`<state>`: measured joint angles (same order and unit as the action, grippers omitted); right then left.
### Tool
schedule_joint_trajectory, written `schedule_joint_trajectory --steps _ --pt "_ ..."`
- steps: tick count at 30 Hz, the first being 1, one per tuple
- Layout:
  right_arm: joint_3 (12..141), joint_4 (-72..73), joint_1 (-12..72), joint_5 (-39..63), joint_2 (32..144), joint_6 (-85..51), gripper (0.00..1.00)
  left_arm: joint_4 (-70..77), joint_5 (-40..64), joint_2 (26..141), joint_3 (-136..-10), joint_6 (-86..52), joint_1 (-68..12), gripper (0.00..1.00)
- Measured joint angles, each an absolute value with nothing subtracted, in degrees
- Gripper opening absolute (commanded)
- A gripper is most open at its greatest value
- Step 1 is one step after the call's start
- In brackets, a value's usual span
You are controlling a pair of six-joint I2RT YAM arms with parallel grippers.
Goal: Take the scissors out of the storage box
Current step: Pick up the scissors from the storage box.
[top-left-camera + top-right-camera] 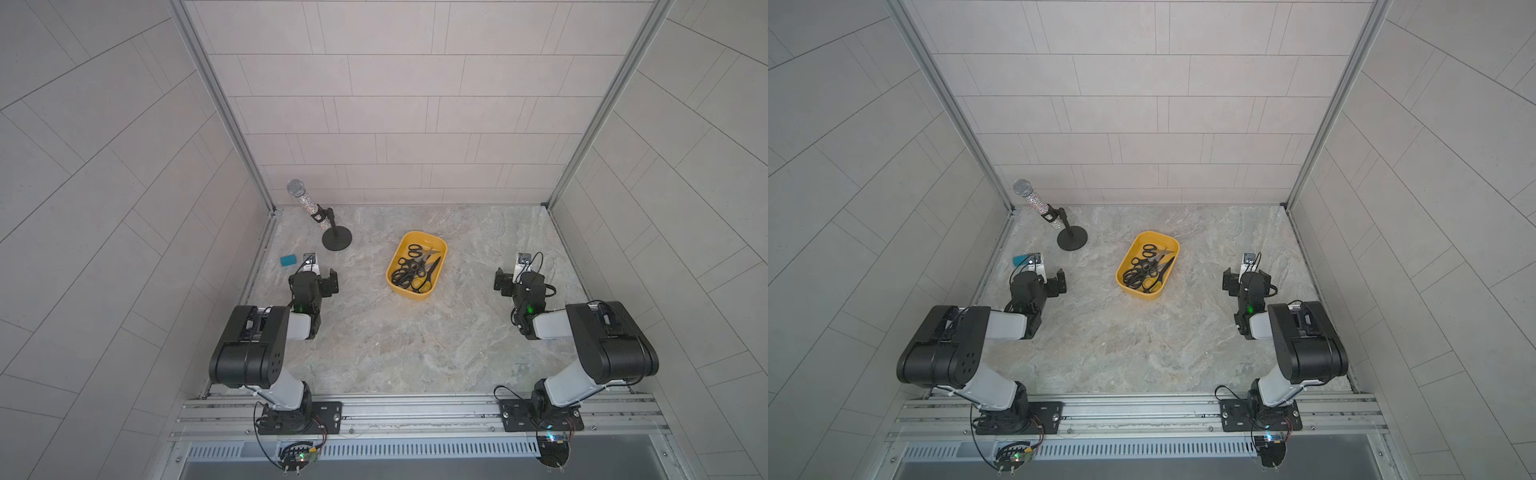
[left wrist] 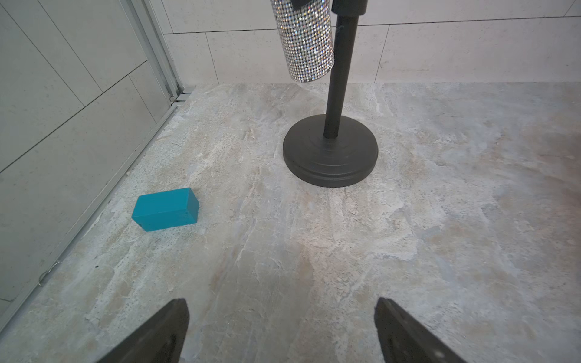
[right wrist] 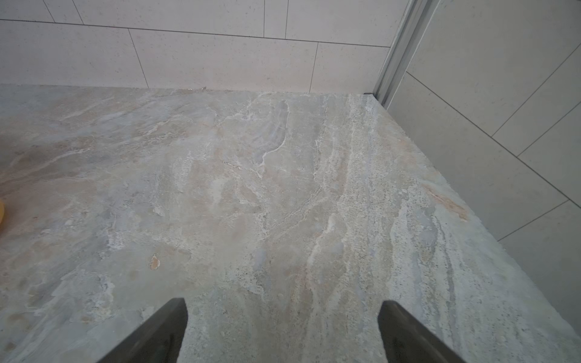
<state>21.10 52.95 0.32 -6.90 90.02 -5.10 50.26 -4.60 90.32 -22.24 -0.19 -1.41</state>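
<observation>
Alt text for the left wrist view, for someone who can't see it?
The left arm's two dark fingers stand wide apart and empty above a marbled tabletop. Ahead sit a teal block near the side wall and a black microphone stand holding a rhinestone-covered microphone.

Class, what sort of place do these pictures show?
Probably a robot test cell: two robot arms bolted to an aluminium rail, and tiled panels enclosing a marble-look tabletop.
</observation>
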Motion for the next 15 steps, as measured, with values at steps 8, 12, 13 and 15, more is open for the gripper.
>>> schedule_joint_trajectory --steps 8,12,13,15 --pt "21.1 52.9 0.3 -6.9 90.0 -5.1 1.00 50.3 -4.2 90.3 -22.2 -0.2 -1.4 1.00" --pt "21.1 52.9 0.3 -6.9 90.0 -5.1 1.00 50.2 -5.0 90.3 -22.3 -0.2 -1.4 1.00" --pt "21.1 52.9 0.3 -6.9 90.0 -5.1 1.00 50.2 -5.2 90.3 -22.3 -0.2 -1.4 1.00" --pt "21.1 52.9 0.3 -6.9 90.0 -5.1 1.00 50.2 -5.4 90.3 -22.3 -0.2 -1.4 1.00"
